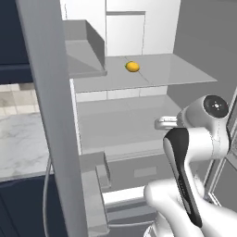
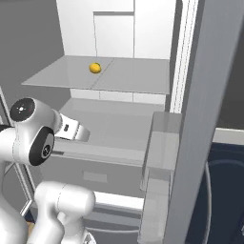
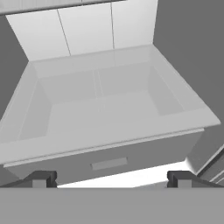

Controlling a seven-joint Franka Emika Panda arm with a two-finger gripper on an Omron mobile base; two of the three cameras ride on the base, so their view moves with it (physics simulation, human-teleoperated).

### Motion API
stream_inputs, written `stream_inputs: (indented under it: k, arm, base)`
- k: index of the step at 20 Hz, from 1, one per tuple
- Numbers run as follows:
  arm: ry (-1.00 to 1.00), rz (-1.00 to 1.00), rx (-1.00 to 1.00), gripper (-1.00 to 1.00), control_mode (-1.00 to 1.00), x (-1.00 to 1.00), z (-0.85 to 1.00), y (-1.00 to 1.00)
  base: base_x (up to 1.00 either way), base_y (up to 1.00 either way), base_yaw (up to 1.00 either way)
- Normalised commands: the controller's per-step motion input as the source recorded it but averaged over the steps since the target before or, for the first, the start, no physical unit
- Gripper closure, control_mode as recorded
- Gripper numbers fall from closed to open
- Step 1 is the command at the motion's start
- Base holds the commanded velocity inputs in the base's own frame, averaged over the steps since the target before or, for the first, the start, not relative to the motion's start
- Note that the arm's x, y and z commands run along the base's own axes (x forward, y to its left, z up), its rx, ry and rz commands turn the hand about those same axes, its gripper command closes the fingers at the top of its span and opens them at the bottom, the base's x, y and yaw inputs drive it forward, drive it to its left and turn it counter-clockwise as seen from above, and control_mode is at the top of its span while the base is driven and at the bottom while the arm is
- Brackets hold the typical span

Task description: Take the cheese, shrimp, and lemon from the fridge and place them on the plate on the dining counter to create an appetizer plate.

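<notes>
lemon [image 1: 133, 66] lies on a fridge [image 1: 139, 28] shelf, above the drawer [image 3: 109, 109].

The fridge [image 1: 139, 28] stands open, its front unobstructed. Above the grey shelf [image 1: 180, 69] there is free room around the lemon [image 1: 132, 66]. The near drawer [image 3: 109, 162] lies open-topped; door bins [image 2: 162, 143] crowd the right.

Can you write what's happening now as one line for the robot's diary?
fridge: open | lemon: on shelf | gripper: jaws open, empty, facing drawer
</notes>
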Motion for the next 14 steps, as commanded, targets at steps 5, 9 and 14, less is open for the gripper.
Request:
stream_inputs:
  k: [5,9,14]
  arm:
    - [0.0,0.0,0.0,-1.0,1.0,0.0,0.0,0.0]
    - [0.0,0.0,0.0,-1.0,1.0,0.0,0.0,0.0]
    - [0.0,0.0,0.0,-1.0,-1.0,0.0,0.0,0.0]
  base:
    - [0.88,-0.19,0.0]
    - [0.2,-0.04,0.01]
    - [0.0,0.0,0.0]
